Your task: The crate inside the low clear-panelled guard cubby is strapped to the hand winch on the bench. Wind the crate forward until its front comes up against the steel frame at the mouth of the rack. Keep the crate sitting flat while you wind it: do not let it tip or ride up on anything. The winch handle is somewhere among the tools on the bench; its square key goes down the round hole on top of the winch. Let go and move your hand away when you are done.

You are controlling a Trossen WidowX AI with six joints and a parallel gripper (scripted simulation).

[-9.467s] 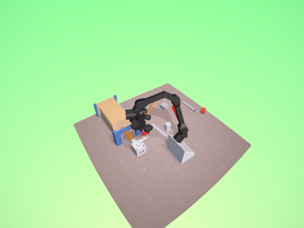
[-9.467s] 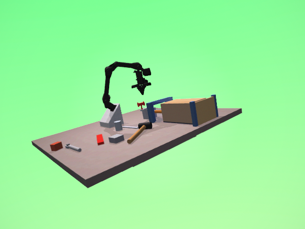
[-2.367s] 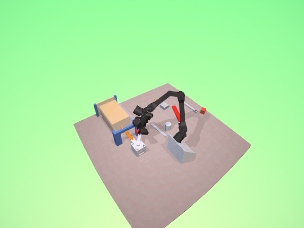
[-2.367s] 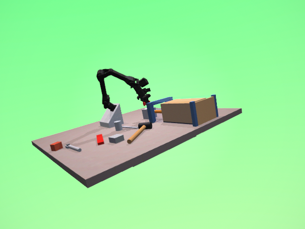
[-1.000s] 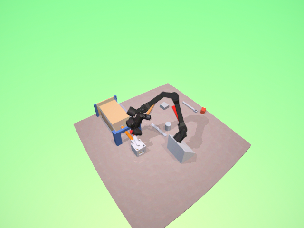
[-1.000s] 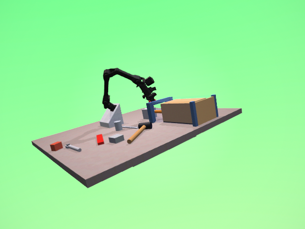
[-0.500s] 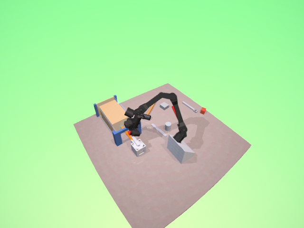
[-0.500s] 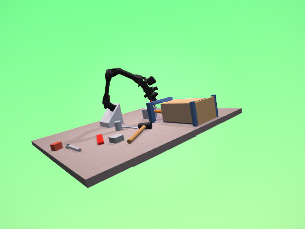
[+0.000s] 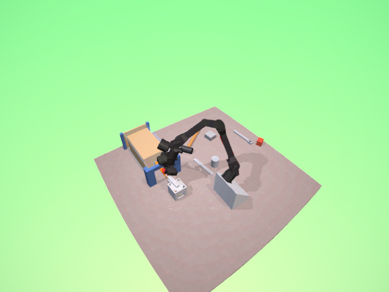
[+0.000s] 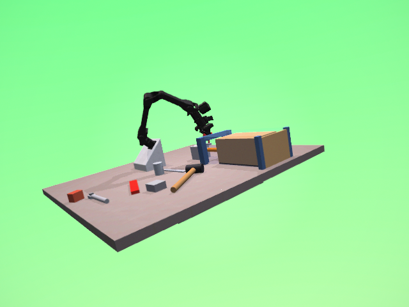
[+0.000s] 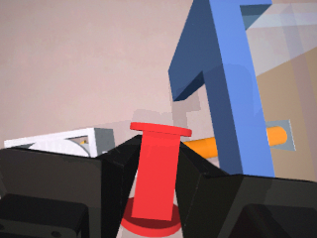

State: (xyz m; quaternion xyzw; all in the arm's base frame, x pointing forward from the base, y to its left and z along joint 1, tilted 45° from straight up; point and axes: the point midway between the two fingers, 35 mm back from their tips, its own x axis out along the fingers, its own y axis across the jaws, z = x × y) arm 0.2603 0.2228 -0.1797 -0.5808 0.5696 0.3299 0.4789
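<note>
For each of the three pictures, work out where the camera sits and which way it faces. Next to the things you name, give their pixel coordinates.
Top: high up, looking down at the bench (image 9: 219, 238) (image 10: 158, 214); whole arm (image 9: 227, 143) (image 10: 144, 115) shows.
Exterior: low, beyond the mallet (image 10: 183, 180) side, looking across the bench; whole arm shows.
Wrist: on the arm, facing past the tool (image 11: 158, 171) fingers.
Top and exterior share the crate (image 9: 144, 143) (image 10: 236, 150).

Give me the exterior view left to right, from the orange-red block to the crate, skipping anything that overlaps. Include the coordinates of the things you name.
Orange-red block (image 9: 259, 142) (image 10: 75, 196), wrench (image 9: 242, 136) (image 10: 99, 198), red bar (image 10: 133, 187), grey block (image 9: 209, 135) (image 10: 156, 185), mallet (image 9: 193, 139) (image 10: 183, 180), crate (image 9: 143, 142) (image 10: 236, 151) (image 11: 297, 94).
</note>
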